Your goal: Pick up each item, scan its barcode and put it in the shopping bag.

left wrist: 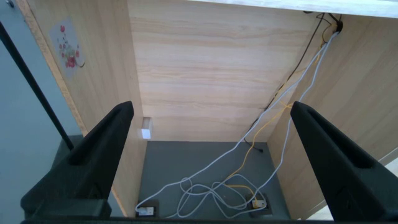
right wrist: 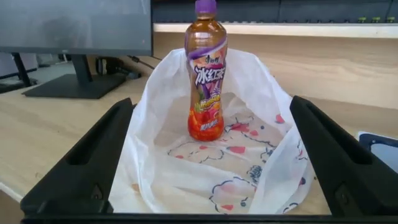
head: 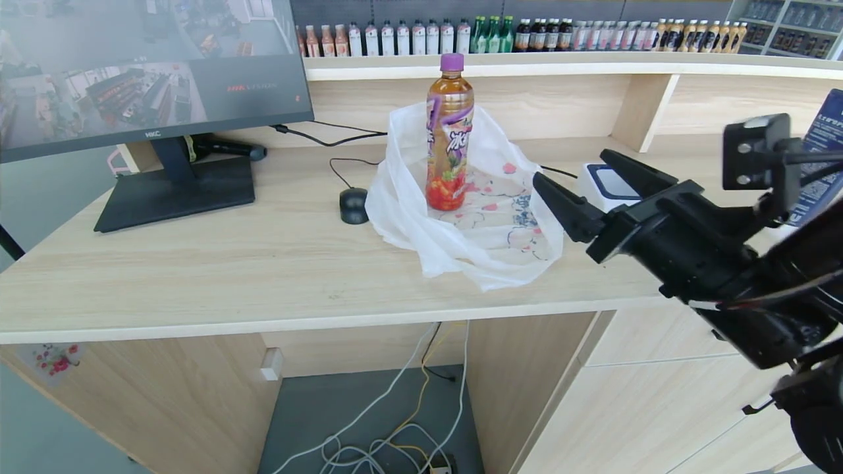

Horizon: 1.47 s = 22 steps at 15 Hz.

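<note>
While the left tool [left wrist: 211, 109] is hanging low beneath the front edge of the worktop [head: 230, 276], its fingers [left wrist: 106, 143] are spreading wide with nothing between them. It is facing the cables [left wrist: 217, 186] on the floor under the worktop, well apart from anything the task concerns.

Moving rightward along the worktop, a monitor [head: 145, 72] is standing at the far left. A mouse [head: 353, 205] is lying just beside the left edge of the shopping bag [head: 461, 253]. The bag is sitting slumped open near the middle of the worktop. The bottle [head: 449, 135] is standing upright inside it, toward the bag's back left, its long axis running vertical and its purple cap pointing up.

Further right, the right tool [head: 571, 166] is hovering just beside the bag's right edge, above the worktop, its fingers [head: 566, 205] gaping wide and holding nothing. It is pointing leftward and away from the robot, so the bottle is lying straight ahead of it, centred between the fingers in the right wrist view, with the bag's near rim lying low between them.

By my reading the right arm is by far the nearer one. Any grasp of the bottle would depend on closing sideways around that vertical body.

Behind the right tool a small white box [head: 609, 184] with a dark top is sitting on the worktop. It may be the scanner, though I cannot be sure.
</note>
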Motion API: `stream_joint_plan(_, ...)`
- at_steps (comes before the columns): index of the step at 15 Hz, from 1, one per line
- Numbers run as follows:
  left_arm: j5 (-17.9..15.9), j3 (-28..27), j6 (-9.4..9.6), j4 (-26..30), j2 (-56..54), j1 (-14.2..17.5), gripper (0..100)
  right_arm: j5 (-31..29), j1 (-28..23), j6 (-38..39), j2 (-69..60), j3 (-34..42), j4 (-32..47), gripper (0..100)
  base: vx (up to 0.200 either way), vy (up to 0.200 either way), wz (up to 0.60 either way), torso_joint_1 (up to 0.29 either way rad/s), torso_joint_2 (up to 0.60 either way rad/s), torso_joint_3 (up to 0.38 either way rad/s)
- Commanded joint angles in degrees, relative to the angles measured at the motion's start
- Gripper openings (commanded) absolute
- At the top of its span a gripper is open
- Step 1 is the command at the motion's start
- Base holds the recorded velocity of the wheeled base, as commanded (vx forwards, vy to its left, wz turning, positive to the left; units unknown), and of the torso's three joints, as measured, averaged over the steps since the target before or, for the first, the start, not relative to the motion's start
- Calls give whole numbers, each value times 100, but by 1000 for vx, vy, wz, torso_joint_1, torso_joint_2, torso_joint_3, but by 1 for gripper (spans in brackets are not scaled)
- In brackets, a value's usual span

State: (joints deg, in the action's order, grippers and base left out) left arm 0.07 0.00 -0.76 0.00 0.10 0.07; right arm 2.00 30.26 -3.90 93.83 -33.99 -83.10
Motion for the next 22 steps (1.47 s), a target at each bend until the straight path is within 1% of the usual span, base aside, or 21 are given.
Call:
stream_joint_plan(1, 1, 0, -4, 0, -1, 1, 100, -7, -2, -23, -278, 736, -514, 100, 0, 0, 0, 0, 0, 0)
stream_joint_plan(2, 1, 0, -4, 0, -1, 1, 100, -15, -2, -85, -330, 982, -681, 100, 0, 0, 0, 0, 0, 0)
stream_joint_plan(3, 1, 0, -4, 0, -1, -7, 100, -24, 7, -137, -418, 1158, -690, 100, 0, 0, 0, 0, 0, 0)
stream_joint_plan(5, 1, 0, -12, 0, -1, -7, 100, -24, 7, -172, -506, 1316, -690, 100, 0, 0, 0, 0, 0, 0)
stream_joint_plan(6, 1, 0, -21, 0, -1, 1, 100, -24, 7, -172, -515, 1368, -690, 100, 0, 0, 0, 0, 0, 0)
stream_joint_plan(9, 1, 0, -4, 9, -1, 1, 100, -24, 15, -155, -471, 1404, -690, 100, -200, 0, 0, 10, 1, 2)
stream_joint_plan(15, 1, 0, -30, 0, -1, 1, 100, -24, -2, -128, -568, 1535, -690, 100, 0, 0, 0, 0, 0, 0)
stream_joint_plan(22, 1, 0, -56, 0, -1, 1, 100, -33, -2, -128, -225, 1070, -690, 100, 0, -200, 0, 7, 4, 0)
